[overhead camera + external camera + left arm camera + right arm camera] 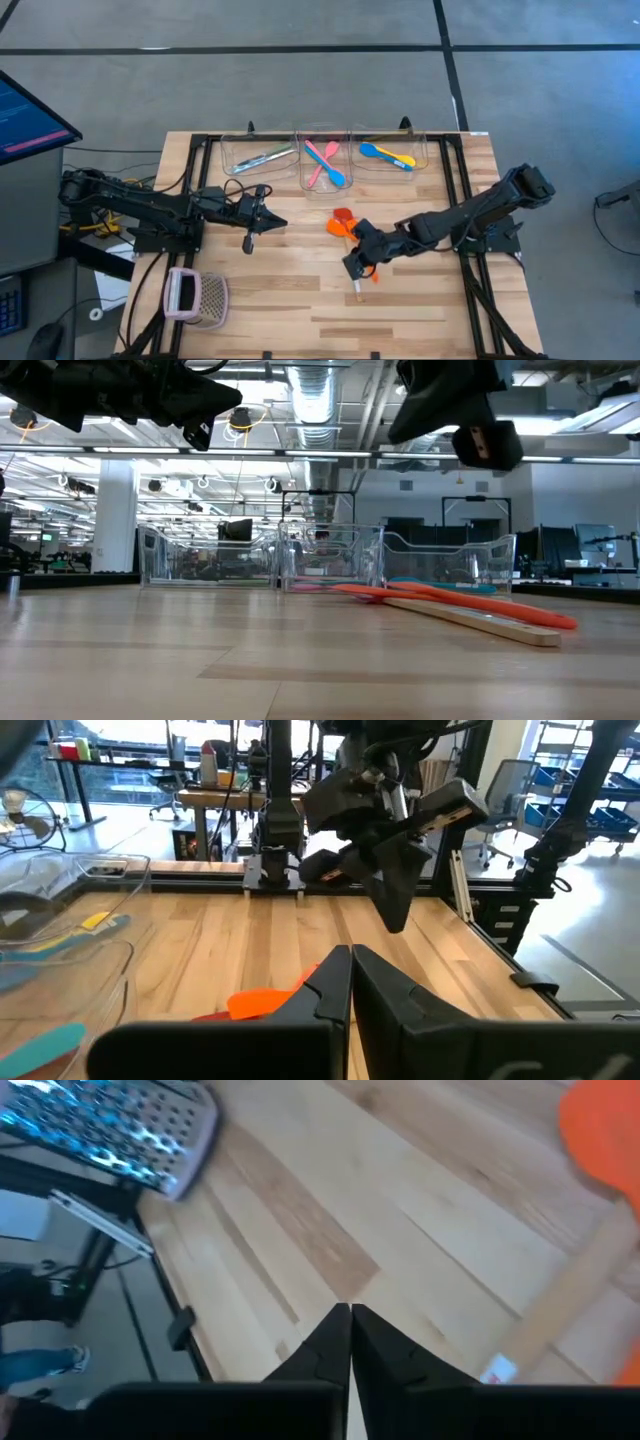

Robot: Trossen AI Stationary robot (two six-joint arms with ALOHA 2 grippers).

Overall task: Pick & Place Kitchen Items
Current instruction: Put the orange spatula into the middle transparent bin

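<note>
A red-headed spatula (344, 215) with a wooden handle (357, 288) and an orange spoon (334, 228) lie flat and crossed on the table's middle, also seen in the low view as the spatula (480, 620) and the spoon (450, 598). My right gripper (352, 268) hangs shut above the wooden handle (565, 1305), slanting down, with nothing between its fingers (350, 1315). My left gripper (280, 222) waits shut and level, left of the spoon, pointing at it (265, 1003). Other utensils lie in the clear bins.
Three clear bins stand in a row at the far edge: cutlery in the left one (262, 157), pink and blue spoons in the middle one (325, 165), blue and yellow spoons in the right one (390, 156). A pink-and-white mesh basket (195, 297) sits at the near left.
</note>
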